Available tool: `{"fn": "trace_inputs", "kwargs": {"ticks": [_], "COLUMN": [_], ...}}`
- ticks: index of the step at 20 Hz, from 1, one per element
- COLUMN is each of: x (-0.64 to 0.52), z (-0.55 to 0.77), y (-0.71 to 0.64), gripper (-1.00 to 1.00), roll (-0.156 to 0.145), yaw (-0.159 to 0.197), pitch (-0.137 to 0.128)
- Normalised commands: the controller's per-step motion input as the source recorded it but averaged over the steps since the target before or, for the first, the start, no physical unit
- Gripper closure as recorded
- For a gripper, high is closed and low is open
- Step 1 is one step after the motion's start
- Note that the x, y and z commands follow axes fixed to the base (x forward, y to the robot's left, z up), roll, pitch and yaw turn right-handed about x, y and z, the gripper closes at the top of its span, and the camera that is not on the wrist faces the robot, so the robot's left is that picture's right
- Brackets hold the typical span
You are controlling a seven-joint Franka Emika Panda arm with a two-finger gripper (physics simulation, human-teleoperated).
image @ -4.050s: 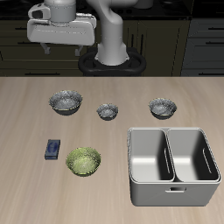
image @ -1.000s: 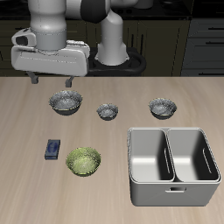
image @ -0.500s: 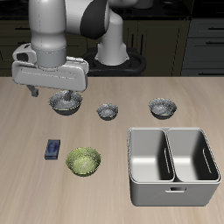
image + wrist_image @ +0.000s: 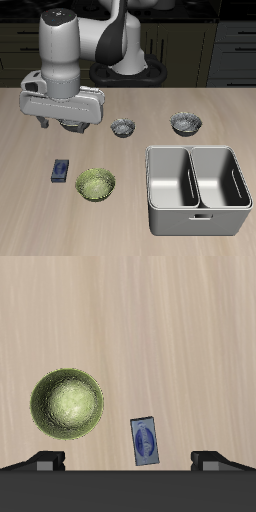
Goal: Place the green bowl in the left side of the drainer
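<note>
The green bowl (image 4: 95,184) sits upright on the table near the front edge, small and yellow-green with a speckled inside. It also shows in the wrist view (image 4: 66,405), below the hand and off to one side. The drainer (image 4: 198,149), a grey metal tub with two deep compartments, stands beside it toward the front; both compartments hold nothing. My gripper (image 4: 63,127) hangs above the table, farther back than the green bowl, with its fingers (image 4: 48,461) wide apart and holding nothing.
A small blue flat object (image 4: 61,171) lies beside the green bowl and shows in the wrist view (image 4: 144,441). Two grey patterned bowls (image 4: 122,127) (image 4: 185,123) stand mid-table. A third grey bowl (image 4: 75,124) is mostly hidden behind my hand.
My gripper has come down and forward toward the table's front, now covering the third grey bowl. The bowls and drainer have not moved.
</note>
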Motion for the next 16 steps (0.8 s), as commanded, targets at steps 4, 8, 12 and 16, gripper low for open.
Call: {"fn": "trace_inputs", "kwargs": {"ticks": [4, 8, 12, 16], "x": [0.07, 0.04, 0.02, 0.00], "z": [-0.41, -0.44, -0.32, -0.29], "y": [0.03, 0.12, 0.11, 0.07], "gripper": [-1.00, -1.00, -1.00, -1.00], "roll": [-0.002, 0.008, 0.015, 0.010], "yaw": [-0.016, 0.001, -0.004, -0.014], "pitch": [0.023, 0.027, 0.022, 0.023]}}
